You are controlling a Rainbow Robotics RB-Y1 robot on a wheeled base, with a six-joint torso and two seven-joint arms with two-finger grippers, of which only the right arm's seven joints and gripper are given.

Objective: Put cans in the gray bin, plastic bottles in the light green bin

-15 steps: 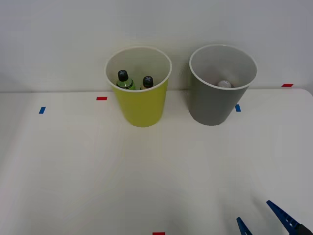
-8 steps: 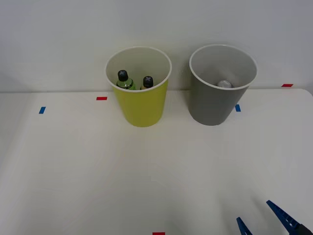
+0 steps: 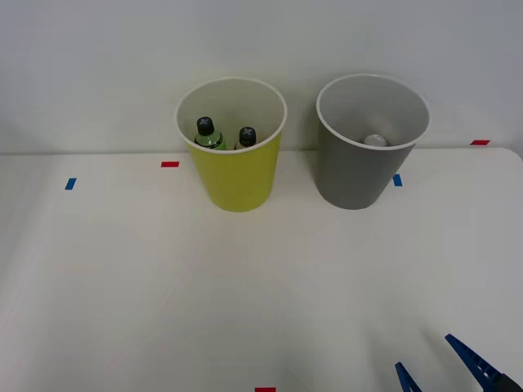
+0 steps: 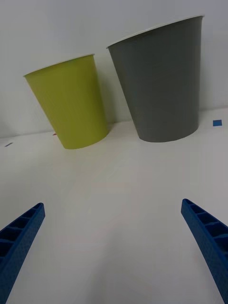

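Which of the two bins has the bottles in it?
The light green bin, the one on the robot's left. Two black-capped bottles stand inside it, while the gray bin beside it holds only a can.

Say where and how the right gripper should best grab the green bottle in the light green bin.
Probably by the black cap, coming straight down. The green bottle stands upright inside the light green bin, walls around it and the second bottle close beside, so only its top is reachable. The right gripper is open, low over the table.
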